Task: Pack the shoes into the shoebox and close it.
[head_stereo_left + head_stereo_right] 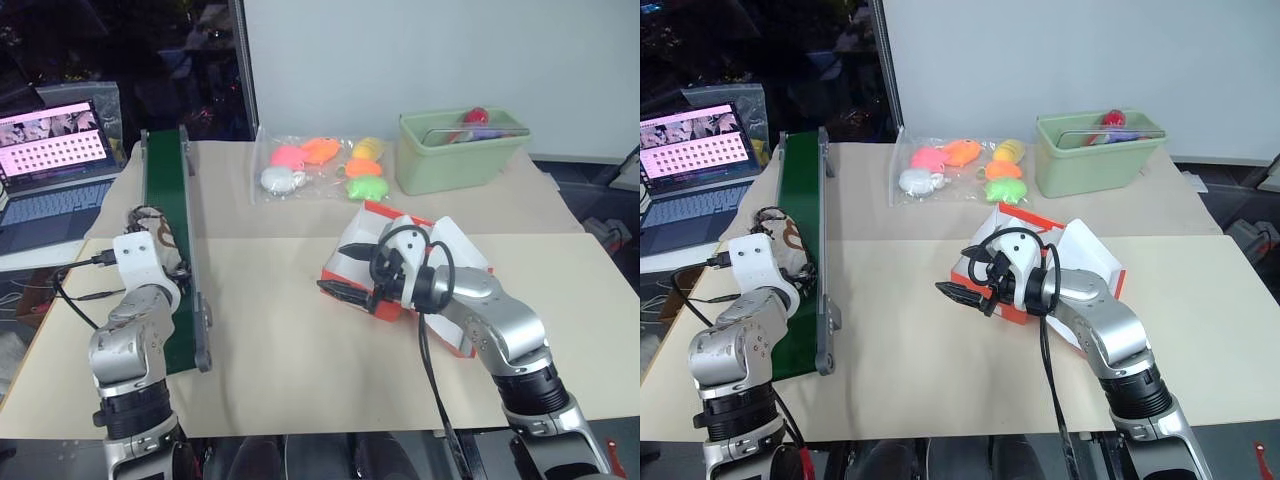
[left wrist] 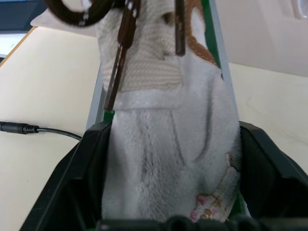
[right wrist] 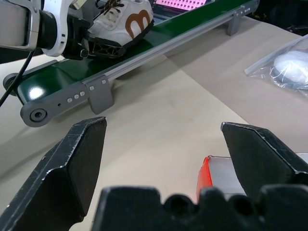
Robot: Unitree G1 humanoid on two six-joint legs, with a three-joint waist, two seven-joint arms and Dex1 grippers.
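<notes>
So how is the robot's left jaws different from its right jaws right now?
The left gripper has its jaws around the toe of a whitish shoe on the green conveyor belt; the right gripper has nothing between its jaws. The left jaws hug the shoe's sides, while the right jaws stand wide apart. The left gripper is at the belt; the right one hangs at the red-orange shoebox. Both have two black fingers.

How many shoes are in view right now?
1: a whitish-beige shoe with dark laces and a brown logo on the green conveyor belt, between the left gripper's fingers. The second may be hidden; the red-orange cardboard shoebox's inside is blocked.
</notes>
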